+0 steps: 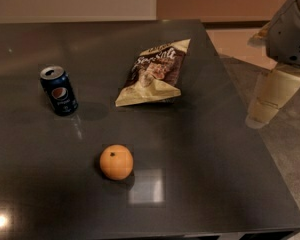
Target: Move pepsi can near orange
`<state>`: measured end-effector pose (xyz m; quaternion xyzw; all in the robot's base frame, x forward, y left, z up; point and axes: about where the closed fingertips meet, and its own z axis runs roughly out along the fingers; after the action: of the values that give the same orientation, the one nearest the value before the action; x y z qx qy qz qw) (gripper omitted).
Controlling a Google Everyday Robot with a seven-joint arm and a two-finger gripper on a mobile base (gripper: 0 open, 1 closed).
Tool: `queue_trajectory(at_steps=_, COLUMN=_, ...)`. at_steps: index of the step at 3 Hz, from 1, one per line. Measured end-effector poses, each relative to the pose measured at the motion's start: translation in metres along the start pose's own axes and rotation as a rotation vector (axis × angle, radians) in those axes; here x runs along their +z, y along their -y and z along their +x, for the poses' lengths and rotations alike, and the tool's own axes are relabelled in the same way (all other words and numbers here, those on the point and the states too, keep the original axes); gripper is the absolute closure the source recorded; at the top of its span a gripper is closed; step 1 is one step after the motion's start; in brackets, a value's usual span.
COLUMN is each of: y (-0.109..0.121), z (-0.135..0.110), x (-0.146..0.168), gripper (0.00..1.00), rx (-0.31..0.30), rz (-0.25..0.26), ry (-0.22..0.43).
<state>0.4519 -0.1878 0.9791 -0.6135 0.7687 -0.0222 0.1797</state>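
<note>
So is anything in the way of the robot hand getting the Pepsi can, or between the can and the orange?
The chip bag lies roughly between the gripper, off the table at right, and the pepsi can at left. From can to orange nothing visible stands in the way.

The pepsi can (59,91) stands upright by the left edge, the orange (116,161) (stem dot up) nearer the front edge; my gripper (260,115) hangs beyond the right edge.
</note>
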Motion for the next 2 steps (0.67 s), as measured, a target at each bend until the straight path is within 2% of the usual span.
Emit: queue_trajectory(at_steps=2, y=0.009, z=-0.072, x=0.031, gripper=0.00, rx=-0.082, rz=-0.022, ry=0.101)
